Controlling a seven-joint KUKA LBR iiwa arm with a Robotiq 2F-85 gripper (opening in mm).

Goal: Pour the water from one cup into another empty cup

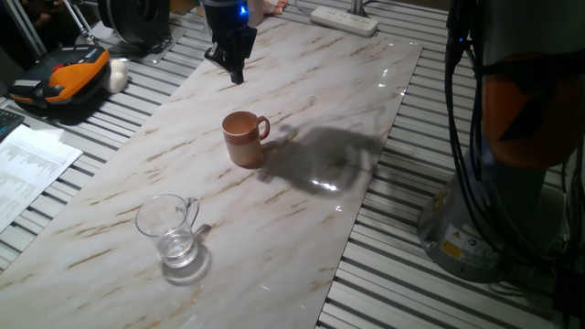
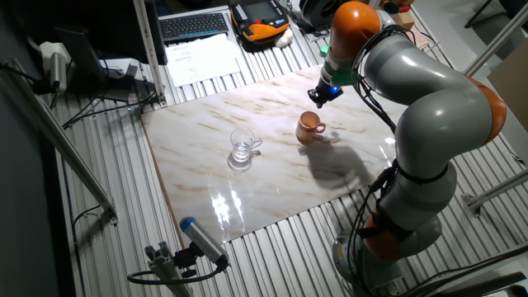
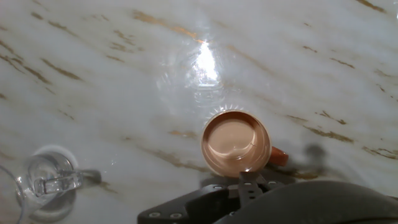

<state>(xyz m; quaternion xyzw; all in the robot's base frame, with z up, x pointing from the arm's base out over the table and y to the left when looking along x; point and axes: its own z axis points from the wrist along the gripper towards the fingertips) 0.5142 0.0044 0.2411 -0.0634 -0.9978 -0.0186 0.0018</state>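
The transparent glass mug [image 1: 169, 228] stands upright at the near left of the marble board, with a little clear water [image 1: 179, 249] in its bottom. It also shows in the other fixed view [image 2: 242, 146] and at the lower left of the hand view [image 3: 43, 180]. The terracotta-brown mug [image 1: 243, 139] stands upright mid-board, its pale inside empty [image 3: 236, 143], handle to the right. My gripper [image 1: 237, 75] hangs in the air beyond the brown mug, well clear of both cups. Its fingers look pressed together and hold nothing.
The marble board [image 1: 366, 110] lies on a slatted table. A white power strip [image 1: 345, 18] lies at the far edge. An orange-black device [image 1: 59, 80] and papers [image 1: 27, 169] lie to the left. The robot base [image 1: 475, 228] stands on the right.
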